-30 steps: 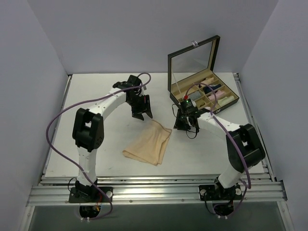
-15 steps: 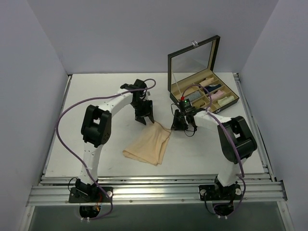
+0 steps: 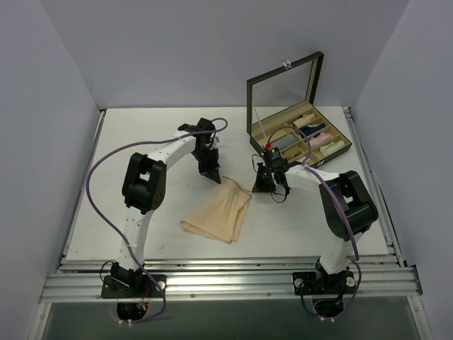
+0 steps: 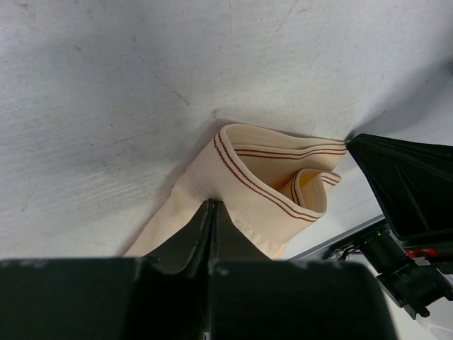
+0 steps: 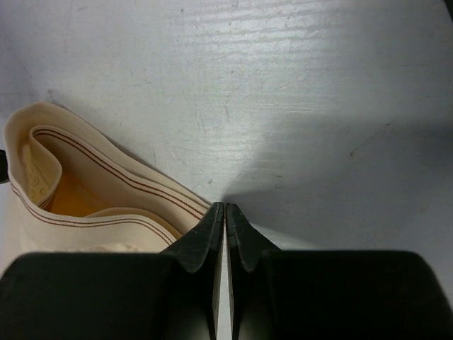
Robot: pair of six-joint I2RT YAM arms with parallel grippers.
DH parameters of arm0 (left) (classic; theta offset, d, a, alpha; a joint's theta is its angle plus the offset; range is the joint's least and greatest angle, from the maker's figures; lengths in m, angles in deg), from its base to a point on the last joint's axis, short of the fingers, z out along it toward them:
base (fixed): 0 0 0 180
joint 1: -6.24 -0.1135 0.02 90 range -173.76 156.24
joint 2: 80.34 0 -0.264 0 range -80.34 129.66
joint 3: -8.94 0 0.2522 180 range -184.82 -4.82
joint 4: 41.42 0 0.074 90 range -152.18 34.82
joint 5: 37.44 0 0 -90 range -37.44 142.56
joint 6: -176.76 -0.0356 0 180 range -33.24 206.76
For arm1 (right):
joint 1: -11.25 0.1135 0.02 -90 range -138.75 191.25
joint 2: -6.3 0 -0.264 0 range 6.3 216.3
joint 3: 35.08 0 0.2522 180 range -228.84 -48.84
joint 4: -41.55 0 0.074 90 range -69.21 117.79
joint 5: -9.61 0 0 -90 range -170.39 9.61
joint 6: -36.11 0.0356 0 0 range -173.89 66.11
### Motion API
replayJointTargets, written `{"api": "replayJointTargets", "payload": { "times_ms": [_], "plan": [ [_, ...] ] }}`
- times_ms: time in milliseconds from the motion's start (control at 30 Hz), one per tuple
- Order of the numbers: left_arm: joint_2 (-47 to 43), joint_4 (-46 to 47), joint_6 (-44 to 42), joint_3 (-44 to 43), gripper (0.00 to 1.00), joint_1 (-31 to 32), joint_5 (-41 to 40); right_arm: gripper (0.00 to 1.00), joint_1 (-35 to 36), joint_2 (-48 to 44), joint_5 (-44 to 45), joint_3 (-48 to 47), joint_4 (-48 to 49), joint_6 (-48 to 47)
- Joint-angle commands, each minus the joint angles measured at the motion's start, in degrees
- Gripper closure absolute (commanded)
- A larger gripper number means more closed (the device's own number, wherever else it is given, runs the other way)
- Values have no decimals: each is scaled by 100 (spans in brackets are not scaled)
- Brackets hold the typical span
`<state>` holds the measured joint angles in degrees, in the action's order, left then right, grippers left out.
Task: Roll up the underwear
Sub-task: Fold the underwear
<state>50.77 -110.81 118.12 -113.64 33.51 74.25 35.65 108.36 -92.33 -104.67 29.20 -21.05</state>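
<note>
Fingers (image 4: pixel 192 239) of left gripper (image 4: pixel 210 207) pressed together, tips on the cloth. Right gripper (image 5: pixel 225 209) also closed, tips right at the cloth edge. Can't tell if either caught fabric. Table (image 3: pixel 141 142) holds an open box (image 3: pixel 333 145) at far right, underwear (image 3: pixel 218 210) mid-table, waistband (image 4: pixel 269 177) curled open. Risk: thin cloth slips free, or one side misses and the roll skews.

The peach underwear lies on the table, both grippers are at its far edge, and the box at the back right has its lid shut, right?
No, the lid of the box is open, standing up, as the top external view shows. The underwear does lie on the table with the left gripper and right gripper at its far edge.
</note>
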Motion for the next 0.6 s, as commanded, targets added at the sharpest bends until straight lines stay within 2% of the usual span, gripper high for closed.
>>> {"api": "replayJointTargets", "payload": {
  "times_ms": [0, 167, 200, 300, 367, 433, 567],
  "plan": [
    [-68, -26, 64, -263, 98, -81, 54, 99, -15, 121, -62, 134, 35, -102],
    [-199, -53, 46, -307, 98, -169, 10, 100, -32, 51, -54, 204, 9, -138],
    [-208, -61, 20, -324, 92, -178, 45, 100, -23, 25, -36, 187, -18, -138],
    [-244, -228, 29, -526, 60, -213, 10, 100, -32, -98, -1, 91, -115, -120],
    [-226, -421, 213, -797, 52, -196, -173, 98, -23, -186, 43, 46, -176, -59],
    [-200, -675, 405, -1009, 37, -134, -314, 95, -32, -213, 69, 2, -308, -32],
    [141, -1378, 565, -1606, 27, -46, -692, 94, -23, -169, 43, -42, -396, -76]
  ]
}}
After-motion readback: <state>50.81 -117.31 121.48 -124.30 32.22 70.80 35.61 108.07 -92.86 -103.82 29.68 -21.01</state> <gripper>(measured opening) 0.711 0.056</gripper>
